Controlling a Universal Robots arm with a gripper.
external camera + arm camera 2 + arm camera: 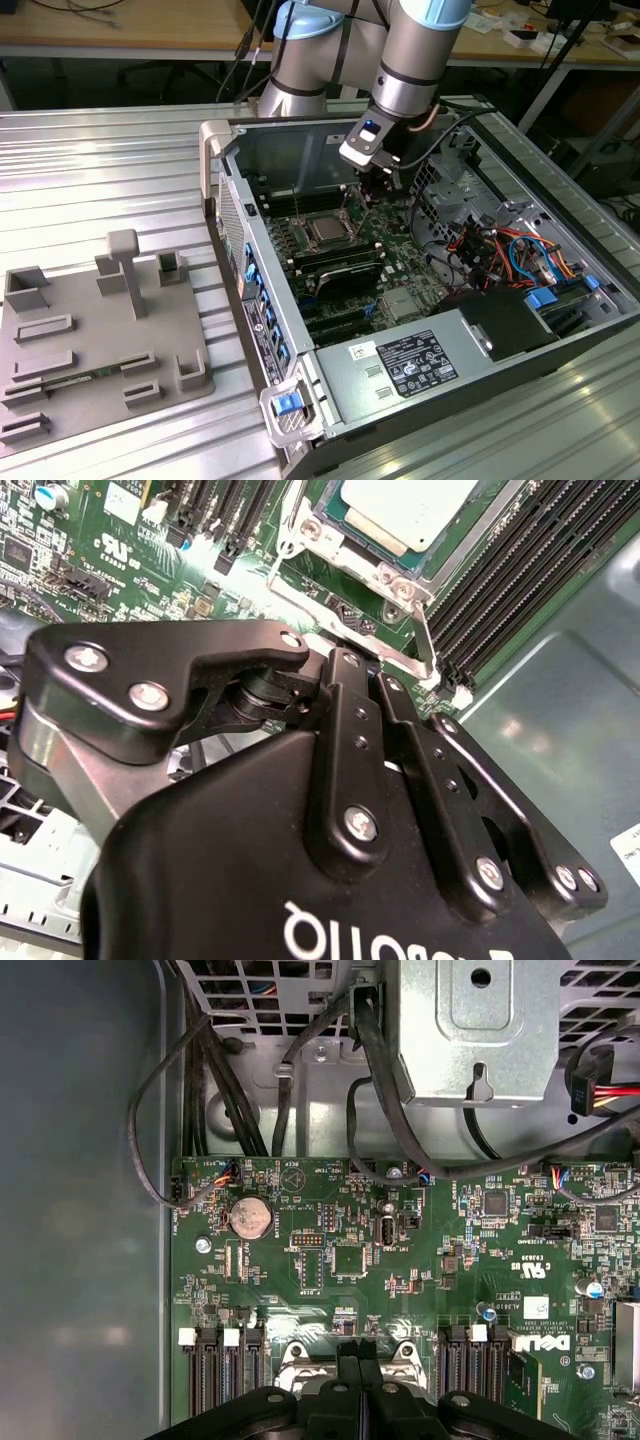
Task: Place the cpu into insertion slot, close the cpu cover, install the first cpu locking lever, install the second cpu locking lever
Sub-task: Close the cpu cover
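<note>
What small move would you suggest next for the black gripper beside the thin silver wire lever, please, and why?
Probably press the black gripper gently against the raised silver metal cpu cover to close it. The flat silver-grey cpu already sits uncovered in its slot, and the shut fingertips are right beside that lever; whether it is latched, I cannot tell.

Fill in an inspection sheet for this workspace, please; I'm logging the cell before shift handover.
Surface: ribbed metal table carrying an open computer case.
Job's things: cpu sits in the insertion slot, cpu cover raised beside it; a wire locking lever runs beside the socket.
Clutter: grey fixture tray at the exterior view's left.
Grippers: gripper has its fingers together, close over the socket's edge.
Cables: black bundles; orange and blue ones.
Surroundings: wooden bench behind.
</note>
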